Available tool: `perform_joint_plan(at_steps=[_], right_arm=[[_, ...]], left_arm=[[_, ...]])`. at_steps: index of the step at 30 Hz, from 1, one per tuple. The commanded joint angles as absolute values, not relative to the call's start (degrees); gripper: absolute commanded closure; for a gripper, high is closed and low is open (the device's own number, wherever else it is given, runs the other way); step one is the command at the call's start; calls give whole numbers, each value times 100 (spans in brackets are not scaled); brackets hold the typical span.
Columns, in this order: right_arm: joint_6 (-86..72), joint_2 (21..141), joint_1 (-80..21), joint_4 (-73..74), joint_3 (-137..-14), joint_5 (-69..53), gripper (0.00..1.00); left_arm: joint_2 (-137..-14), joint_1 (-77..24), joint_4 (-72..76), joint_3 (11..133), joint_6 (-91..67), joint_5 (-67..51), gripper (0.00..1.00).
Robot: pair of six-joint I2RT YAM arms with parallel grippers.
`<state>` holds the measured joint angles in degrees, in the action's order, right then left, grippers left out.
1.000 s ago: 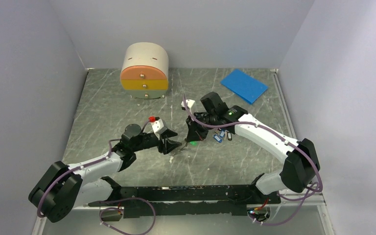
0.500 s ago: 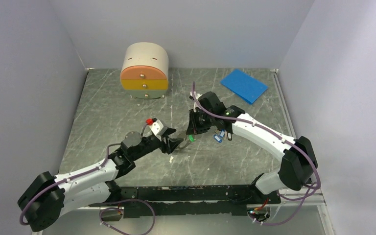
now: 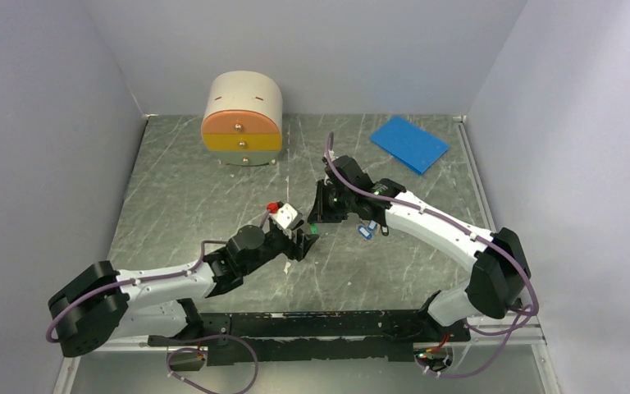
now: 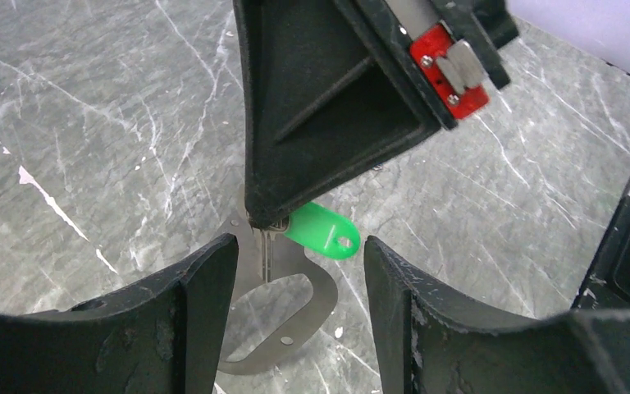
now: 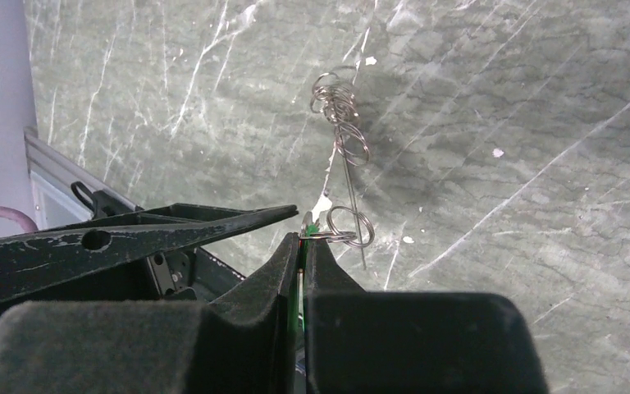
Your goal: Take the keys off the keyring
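Your right gripper is clamping the green key, keyring trailing off it; your left gripper is gaping wide beside it.

Grey marbled table, drawer box, blue pad

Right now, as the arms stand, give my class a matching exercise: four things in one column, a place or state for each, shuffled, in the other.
1 left gripper
2 right gripper
3 blue sheet
4 drawer chest

A back right corner
B shut on the keys
C back, left of centre
D open

Pairs: 1-D, 2-B, 3-A, 4-C
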<state>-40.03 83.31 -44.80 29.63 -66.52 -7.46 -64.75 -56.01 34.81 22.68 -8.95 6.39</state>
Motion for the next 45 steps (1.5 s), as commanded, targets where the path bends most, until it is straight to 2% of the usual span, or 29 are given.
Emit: perform_joint_plan(at_steps=[1, 8, 10, 14, 20, 22, 24, 28, 30, 33, 36, 38, 42, 45], right_arm=[[-4227, 8332, -4559, 2861, -6925, -519, 100], [-4288, 8306, -4596, 2815, -6866, -482, 100], [-4309, 8308, -4613, 2790, -6857, -492, 100], [-4368, 8254, -4630, 2757, -6817, -477, 100], [-4516, 8193, -4632, 2653, -6775, -484, 100], [-4602, 8162, -4646, 2579, -6717, -492, 100], [-4675, 8140, -4643, 2533, -6684, -488, 99], [-4787, 8095, -4657, 2491, -6654, -415, 99], [-4851, 8050, -4657, 2431, -6604, -386, 99], [-4882, 8025, -4657, 2416, -6563, -370, 98], [-4902, 7987, -4657, 2377, -6519, -341, 95], [-4921, 7958, -4654, 2340, -6484, -318, 90], [-4962, 7909, -4658, 2270, -6439, -303, 75], [-4970, 7812, -4657, 2189, -6370, -249, 70]], left_arm=[[-6746, -5677, 3921, 2631, -1083, 1186, 37], [-6853, -5691, 3918, 2664, -1074, 1585, 39], [-6884, -5700, 3966, 2663, -1017, 1630, 44], [-6961, -5695, 4058, 2676, -830, 1534, 62], [-7103, -5719, 4170, 2645, -746, 1649, 74], [-7169, -5722, 4263, 2613, -646, 1797, 70], [-7260, -5738, 4313, 2622, -592, 1910, 58], [-7463, -5799, 4584, 2610, -496, 2197, 52], [-7548, -5822, 4735, 2581, -440, 2341, 53], [-7614, -5844, 4900, 2561, -352, 2514, 61], [-7556, -5866, 4974, 2491, -300, 2523, 74], [-7462, -5887, 4880, 2487, -284, 2521, 84], [-7348, -5936, 4807, 2472, -205, 2539, 96], [-7364, -5959, 4827, 2443, -153, 2540, 97]])
